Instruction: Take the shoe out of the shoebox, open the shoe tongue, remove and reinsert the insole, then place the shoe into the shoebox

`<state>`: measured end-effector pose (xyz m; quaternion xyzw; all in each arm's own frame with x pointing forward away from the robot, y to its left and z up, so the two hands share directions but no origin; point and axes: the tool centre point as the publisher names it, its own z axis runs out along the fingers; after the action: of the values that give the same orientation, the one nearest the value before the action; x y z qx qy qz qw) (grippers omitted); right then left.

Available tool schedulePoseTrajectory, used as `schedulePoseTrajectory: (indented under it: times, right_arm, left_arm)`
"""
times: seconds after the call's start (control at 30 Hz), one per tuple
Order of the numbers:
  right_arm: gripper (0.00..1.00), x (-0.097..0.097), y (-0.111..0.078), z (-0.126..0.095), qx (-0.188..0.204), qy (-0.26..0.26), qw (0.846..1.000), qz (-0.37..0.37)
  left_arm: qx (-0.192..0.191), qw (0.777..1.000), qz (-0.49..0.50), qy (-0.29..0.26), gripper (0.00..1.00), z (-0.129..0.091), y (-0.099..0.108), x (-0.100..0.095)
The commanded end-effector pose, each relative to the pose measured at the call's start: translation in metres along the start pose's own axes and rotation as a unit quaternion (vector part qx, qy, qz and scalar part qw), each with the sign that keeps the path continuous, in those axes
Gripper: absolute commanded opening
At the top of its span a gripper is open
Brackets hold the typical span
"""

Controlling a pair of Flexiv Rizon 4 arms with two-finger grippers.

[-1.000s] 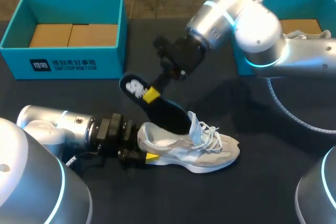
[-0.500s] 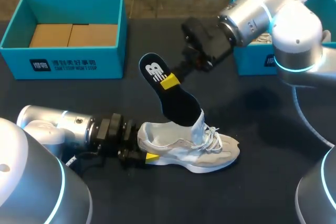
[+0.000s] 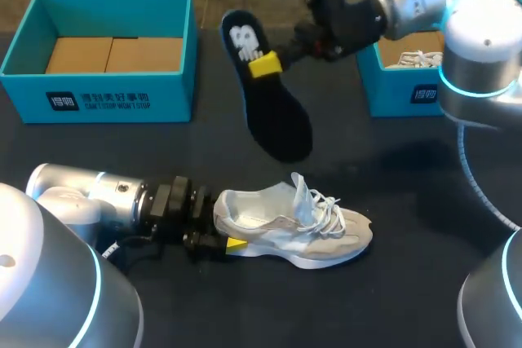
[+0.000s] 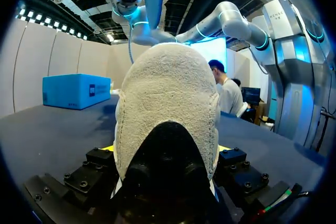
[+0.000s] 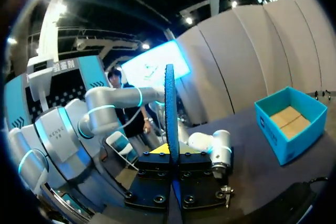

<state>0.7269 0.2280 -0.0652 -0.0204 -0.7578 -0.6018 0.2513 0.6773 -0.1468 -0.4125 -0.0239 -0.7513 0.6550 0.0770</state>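
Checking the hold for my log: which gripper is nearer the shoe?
Left. The left gripper clamps the shoe at its heel; the right gripper is apart from it, holding the insole clear of the shoe.

Shoe: white, lying on dark table, heel clamped by left gripper.
Insole: dark, held in the air above it, pinched by right gripper.

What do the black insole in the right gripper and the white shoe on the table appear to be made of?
The thin black insole, held by the right gripper, looks like matte foam, perhaps fabric-faced: its edge in the right wrist view is slim and grainy. The white lace-up shoe seems soft matte textile; its heel looks nubby, towel-like, in the left wrist view.
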Motion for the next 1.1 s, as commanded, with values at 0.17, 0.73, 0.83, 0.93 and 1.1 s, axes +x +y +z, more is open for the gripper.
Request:
schedulePoseTrajectory:
  times: [0.17, 0.73, 0.83, 0.93, 1.1]
  right_arm:
    - [0.0, 0.017, -0.014, -0.01, -0.072, 0.002, 0.997, -0.018]
    - [0.0, 0.098, 0.027, -0.04, -0.131, -0.063, 0.989, 0.003]
    - [0.0, 0.098, 0.027, -0.04, -0.131, -0.063, 0.989, 0.003]
    - [0.0, 0.098, 0.027, -0.04, -0.131, -0.063, 0.989, 0.003]
    - [0.0, 0.098, 0.027, -0.04, -0.131, -0.063, 0.989, 0.003]
  left_arm:
    - [0.0, 1.0, 0.0, -0.001, 0.0, 0.001, 0.0, 0.0]
    - [0.0, 1.0, 0.0, -0.001, 0.0, 0.001, 0.0, 0.0]
    - [0.0, 1.0, 0.0, -0.001, 0.0, 0.001, 0.0, 0.0]
    - [0.0, 1.0, 0.0, -0.001, 0.0, 0.001, 0.0, 0.0]
    - [0.0, 1.0, 0.0, -0.001, 0.0, 0.001, 0.0, 0.0]
